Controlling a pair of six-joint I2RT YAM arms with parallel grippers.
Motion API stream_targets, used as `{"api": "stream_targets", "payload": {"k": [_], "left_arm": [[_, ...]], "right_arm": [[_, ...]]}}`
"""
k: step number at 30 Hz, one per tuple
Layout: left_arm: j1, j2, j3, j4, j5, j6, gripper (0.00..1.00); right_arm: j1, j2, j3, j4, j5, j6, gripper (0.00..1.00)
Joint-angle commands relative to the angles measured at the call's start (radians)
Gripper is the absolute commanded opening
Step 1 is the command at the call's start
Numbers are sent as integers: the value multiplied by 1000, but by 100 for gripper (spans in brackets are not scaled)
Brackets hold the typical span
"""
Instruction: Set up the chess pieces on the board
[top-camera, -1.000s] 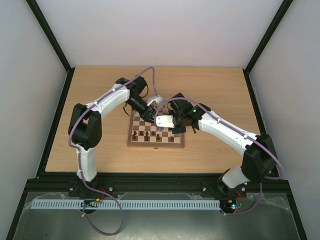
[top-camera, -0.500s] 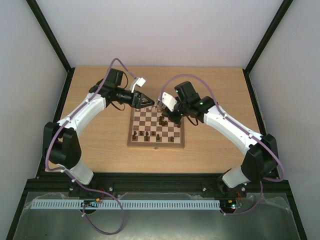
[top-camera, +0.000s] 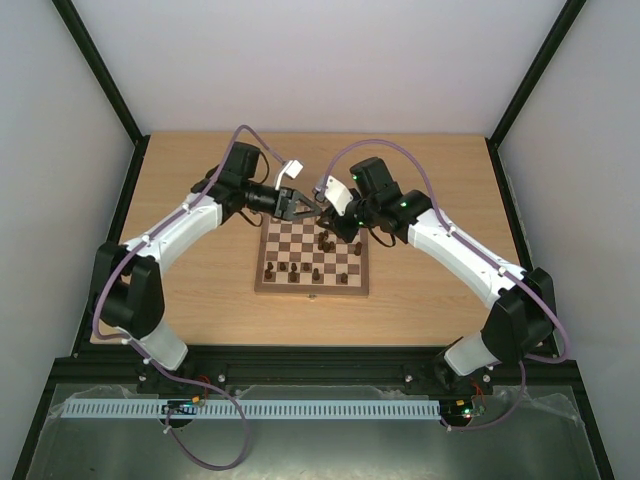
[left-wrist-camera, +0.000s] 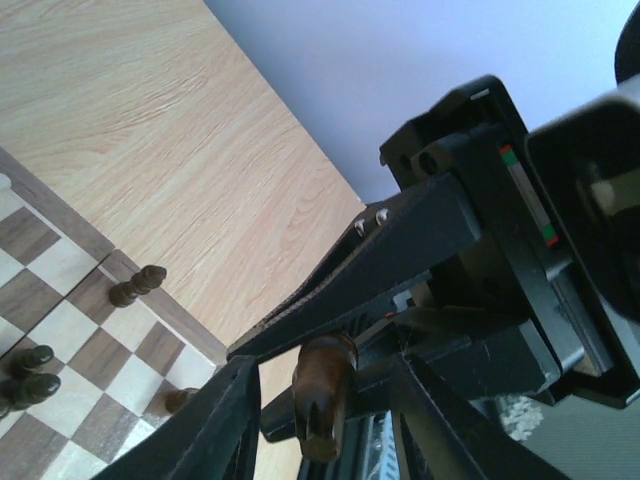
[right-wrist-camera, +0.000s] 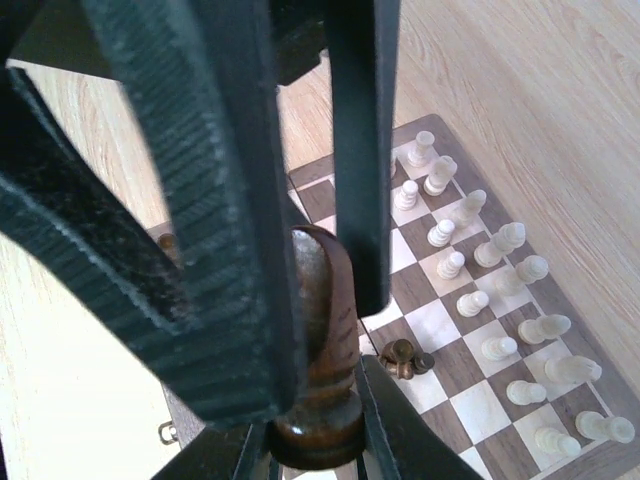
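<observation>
Hanging over far edge of board, dark piece sits clamped at its base in right gripper; left gripper gapes around its head, apparently not touching. Likely light, stiff, slick turned wood; best pinched at waist.

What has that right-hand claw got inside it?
A dark brown chess piece sits between the right gripper's fingers. Their pads cover one side of it, so its type is unclear. The left gripper's open fingers flank it.
</observation>
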Motion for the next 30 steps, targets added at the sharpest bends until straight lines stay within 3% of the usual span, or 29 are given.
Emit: {"api": "stream_targets", "payload": {"k": [1, 11, 14, 17, 22, 26, 30], "left_arm": [[-1, 22, -9, 55, 36, -51, 34], [5, 34, -10, 40, 93, -5, 12], [22, 26, 3, -34, 78, 71, 11], [41, 7, 50, -258, -1, 316, 10], [11, -35, 57, -594, -260, 820, 10], [-21, -171, -102, -573, -437, 1027, 9], [-81, -262, -223, -518, -565, 1105, 9]], "right_arm": [[0, 2, 12, -17, -51, 2, 14], [0, -1, 8, -19, -32, 11, 15], [-1, -5, 14, -52, -18, -6, 25], [-9, -44, -15, -129, -2, -57, 42], [-78, -185, -170, -132, -7, -21, 53], [-106, -216, -227, -131, -12, 35, 54], [-139, -223, -260, -109, -18, 69, 54]]}}
